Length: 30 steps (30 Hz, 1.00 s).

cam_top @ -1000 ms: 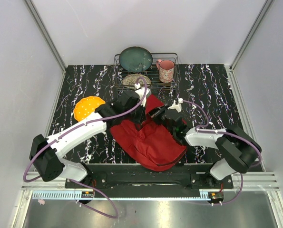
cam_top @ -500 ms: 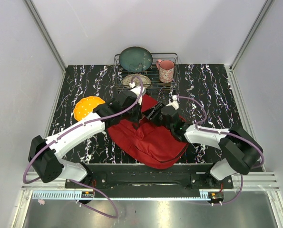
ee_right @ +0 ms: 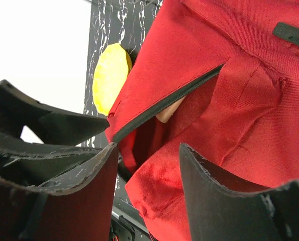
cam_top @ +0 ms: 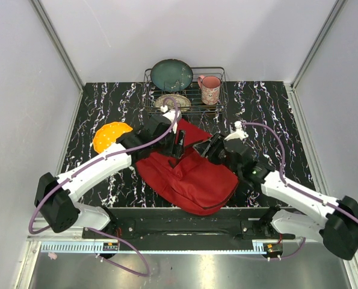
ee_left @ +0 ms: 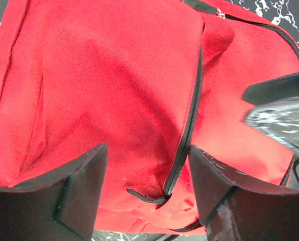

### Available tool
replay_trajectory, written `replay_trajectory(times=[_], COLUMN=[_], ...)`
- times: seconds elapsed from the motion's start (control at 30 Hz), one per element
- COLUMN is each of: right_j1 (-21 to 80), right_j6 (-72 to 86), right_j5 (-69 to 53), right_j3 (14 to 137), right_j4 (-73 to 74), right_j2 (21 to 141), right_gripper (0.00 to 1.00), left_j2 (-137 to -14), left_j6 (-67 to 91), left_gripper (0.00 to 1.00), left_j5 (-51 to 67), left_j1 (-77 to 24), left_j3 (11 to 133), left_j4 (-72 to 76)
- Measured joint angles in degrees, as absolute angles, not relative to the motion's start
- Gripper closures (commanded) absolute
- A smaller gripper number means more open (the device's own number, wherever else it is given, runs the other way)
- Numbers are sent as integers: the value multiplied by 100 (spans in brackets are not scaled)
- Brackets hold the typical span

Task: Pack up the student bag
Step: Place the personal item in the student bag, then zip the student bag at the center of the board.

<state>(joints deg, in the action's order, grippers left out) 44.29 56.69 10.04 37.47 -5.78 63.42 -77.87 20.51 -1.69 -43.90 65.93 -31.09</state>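
Observation:
The student bag (cam_top: 191, 177) is a big red backpack lying flat in the middle of the black marbled table. My left gripper (cam_top: 179, 144) hangs open over its upper part. In the left wrist view its jaws (ee_left: 146, 150) stand apart above the red cloth, with a black zipper (ee_left: 189, 120) and its pull (ee_left: 145, 197) below them, not gripped. My right gripper (cam_top: 207, 149) is open beside it, over the bag's top right. In the right wrist view its jaws (ee_right: 148, 148) straddle a fold of red fabric, and a slit in the bag (ee_right: 154, 125) shows something pale (ee_right: 170, 109) inside.
An orange-yellow disc (cam_top: 111, 136) lies left of the bag, also in the right wrist view (ee_right: 110, 75). A wire dish rack (cam_top: 221, 90) at the back holds a green plate (cam_top: 172, 74), a pink mug (cam_top: 210, 89) and a patterned plate (cam_top: 172, 101). Grey walls close in three sides.
Both grippers went from shut to open, the right one first. The raised bag cloth dropped and lies flatter. The right arm swung out to the right and stretched lower.

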Motion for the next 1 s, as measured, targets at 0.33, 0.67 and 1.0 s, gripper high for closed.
replay_trajectory(times=[0.33,0.67,1.0], right_j1=[4418,4421,4976], right_j6=[4670,3522,2556], right_j5=[633,-604,-965], right_j3=[4082,5496,6313], right_j4=[311,711,1660], right_j2=[5979,6820,8023], right_gripper=[46,49,50], left_j2=[-6836,-5249,-5531], left_j6=[2521,3529,4195], left_gripper=[2,1,1], left_j5=[-580,-827,-469], left_j1=[-4311,-3824,-3739], left_j3=[5979,4676,3935], left_j4=[-3168,-3227,-2652])
